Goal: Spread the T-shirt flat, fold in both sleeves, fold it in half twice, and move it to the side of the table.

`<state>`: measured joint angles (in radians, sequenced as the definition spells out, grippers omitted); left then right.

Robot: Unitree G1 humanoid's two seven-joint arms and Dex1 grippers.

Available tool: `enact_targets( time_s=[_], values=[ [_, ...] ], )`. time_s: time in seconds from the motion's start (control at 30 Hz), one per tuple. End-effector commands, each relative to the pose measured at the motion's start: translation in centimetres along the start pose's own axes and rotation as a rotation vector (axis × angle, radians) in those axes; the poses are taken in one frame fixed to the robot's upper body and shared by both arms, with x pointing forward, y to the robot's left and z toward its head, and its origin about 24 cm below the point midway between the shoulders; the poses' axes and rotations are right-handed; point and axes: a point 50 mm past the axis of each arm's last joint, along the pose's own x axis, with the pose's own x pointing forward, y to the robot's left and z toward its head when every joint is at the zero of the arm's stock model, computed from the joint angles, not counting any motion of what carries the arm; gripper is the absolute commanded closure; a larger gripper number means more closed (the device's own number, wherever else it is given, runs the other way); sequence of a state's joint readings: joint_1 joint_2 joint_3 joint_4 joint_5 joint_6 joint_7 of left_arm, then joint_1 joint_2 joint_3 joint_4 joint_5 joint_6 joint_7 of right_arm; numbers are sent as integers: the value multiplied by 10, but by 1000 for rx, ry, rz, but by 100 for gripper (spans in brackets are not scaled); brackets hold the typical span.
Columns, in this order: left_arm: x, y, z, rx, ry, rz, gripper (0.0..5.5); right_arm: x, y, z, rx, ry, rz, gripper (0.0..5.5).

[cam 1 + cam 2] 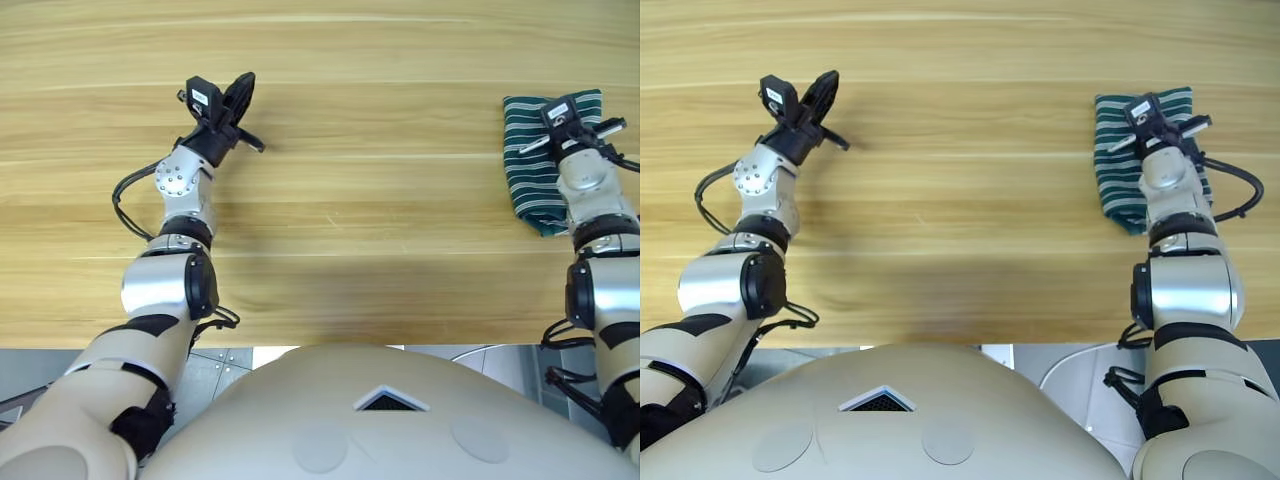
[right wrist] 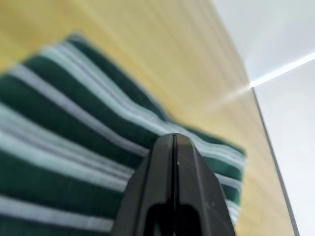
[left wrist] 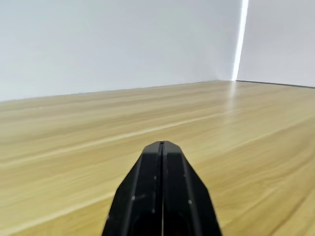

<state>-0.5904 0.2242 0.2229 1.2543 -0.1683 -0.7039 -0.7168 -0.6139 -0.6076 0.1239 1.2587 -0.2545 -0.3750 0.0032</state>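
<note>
Wood table takes up most of the head view, top edge to lower third, bare grain across centre.

T-shirt, green w/ pale stripes, sits upper right of the frame as a small compact rectangle, several layers thick. It's near the right border of the pic and well apart from table centre. No sleeves sticking out, edges fairly square, near end slightly rounded where layers stack.

Left gripper is upper left of the frame, over bare wood, well apart from the shirt. In its wrist view the black fingers are pressed together along a thin seam, nothing btwn them.

Right gripper is upper right of the frame, directly over the folded packet. Fingers pressed together too, no cloth seen in the seam. Can't tell if the tips touch the fabric or hang just above it.

Progress, judging from how things lie: spread, both sleeve folds and both half-folds look done, since the packet is too small and thick for anything less. Move to the side looks done as well, or v. nearly, w/ the shirt out at the table's right side. Prob. left: nothing on the cloth itself, at most lift the right arm clear w/o dragging the top layer open. Main risk is a fingertip snagging a fold on the way off.
</note>
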Motion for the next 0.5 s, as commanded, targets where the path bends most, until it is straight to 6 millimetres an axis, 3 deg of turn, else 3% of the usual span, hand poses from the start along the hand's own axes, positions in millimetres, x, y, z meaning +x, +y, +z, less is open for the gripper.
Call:
enact_targets(
  time_s=[0.03, 0.2, 0.3, 0.4, 0.5],
  values=[
    [7, 2, 6, -81, -47, 24, 550, 8, -30, 44, 9, -213, -91, 549],
    [22, 4, 22, -245, -182, 22, 550, 4, -52, 84, -67, -388, -199, 549],
    [33, 6, 32, -382, -265, 52, 550, -3, -47, 114, -116, -520, -279, 549],
    [35, 9, 34, -413, -280, 91, 550, 1, -9, 147, -120, -646, -261, 549],
    [41, 13, 39, -373, -245, 161, 550, 9, 48, 159, -201, -665, -182, 549]
  ],
)
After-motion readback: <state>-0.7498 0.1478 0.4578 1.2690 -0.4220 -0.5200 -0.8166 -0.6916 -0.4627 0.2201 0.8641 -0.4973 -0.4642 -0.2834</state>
